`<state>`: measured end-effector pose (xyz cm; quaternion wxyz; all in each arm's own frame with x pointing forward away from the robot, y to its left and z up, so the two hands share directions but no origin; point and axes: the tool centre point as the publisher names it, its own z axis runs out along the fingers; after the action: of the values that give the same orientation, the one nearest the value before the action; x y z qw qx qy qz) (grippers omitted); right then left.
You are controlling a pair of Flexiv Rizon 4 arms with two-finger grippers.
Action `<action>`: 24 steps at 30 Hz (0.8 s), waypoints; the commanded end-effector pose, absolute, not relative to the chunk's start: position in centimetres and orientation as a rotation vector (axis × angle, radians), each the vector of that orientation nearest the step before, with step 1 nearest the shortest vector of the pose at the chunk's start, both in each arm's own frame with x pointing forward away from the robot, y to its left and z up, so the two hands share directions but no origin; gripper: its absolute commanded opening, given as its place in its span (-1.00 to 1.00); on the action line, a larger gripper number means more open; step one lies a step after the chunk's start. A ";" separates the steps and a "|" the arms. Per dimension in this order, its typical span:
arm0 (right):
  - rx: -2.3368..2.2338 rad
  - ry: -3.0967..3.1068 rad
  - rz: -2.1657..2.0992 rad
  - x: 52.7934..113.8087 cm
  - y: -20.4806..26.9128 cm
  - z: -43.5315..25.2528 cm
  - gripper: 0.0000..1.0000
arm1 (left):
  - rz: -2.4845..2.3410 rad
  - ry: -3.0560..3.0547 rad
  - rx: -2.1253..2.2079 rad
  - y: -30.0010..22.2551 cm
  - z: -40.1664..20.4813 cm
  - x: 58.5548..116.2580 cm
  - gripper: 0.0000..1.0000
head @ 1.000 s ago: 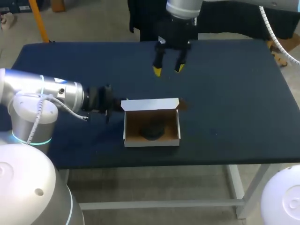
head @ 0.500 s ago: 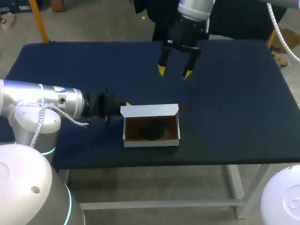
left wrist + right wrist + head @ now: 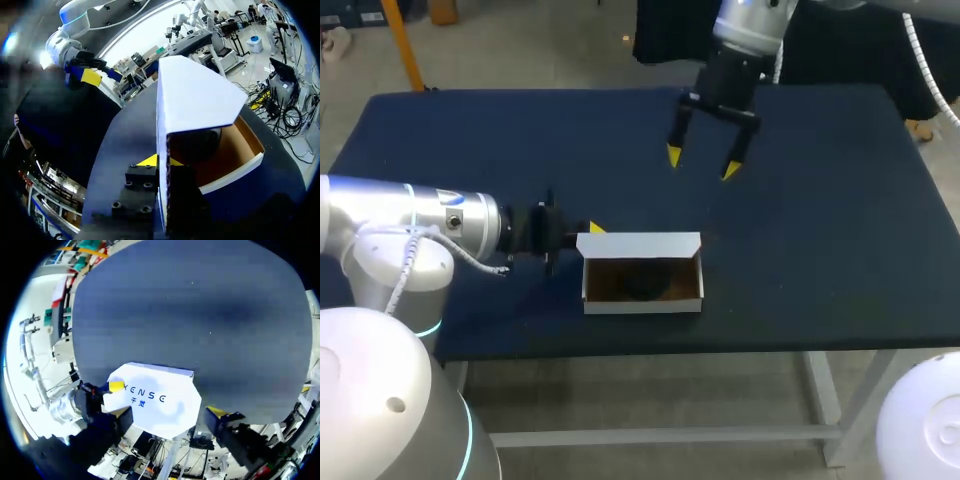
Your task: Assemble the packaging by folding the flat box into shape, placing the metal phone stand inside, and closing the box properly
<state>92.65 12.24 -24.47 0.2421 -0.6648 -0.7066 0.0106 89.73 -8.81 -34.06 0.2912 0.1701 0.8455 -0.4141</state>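
Closing looks to be the step in hand: the box (image 3: 640, 303), folded up, sits just ahead of my left fingers (image 3: 595, 228), which pinch one end of its raised white lid (image 3: 640, 244), the dark phone stand (image 3: 642, 285) inside. Next, that lid must swing down and tuck in. My right fingers (image 3: 728, 165) hang spread, well beyond it
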 end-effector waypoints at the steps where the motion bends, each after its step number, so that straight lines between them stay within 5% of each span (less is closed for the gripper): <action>1: -1.833 -1.899 0.011 92.8 11.7 -24.7 1.00 | -1.084 2.248 0.459 -8.6 -34.8 89.5 -1.00; 24: -1.916 -1.834 0.089 91.1 12.4 -25.1 1.00 | -0.994 2.198 0.499 -8.3 -35.7 88.5 -1.00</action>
<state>91.73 11.90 -25.04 0.2465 -0.7018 -0.6677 0.0307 89.00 -8.54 -34.79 0.3279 0.1927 0.8428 -0.3808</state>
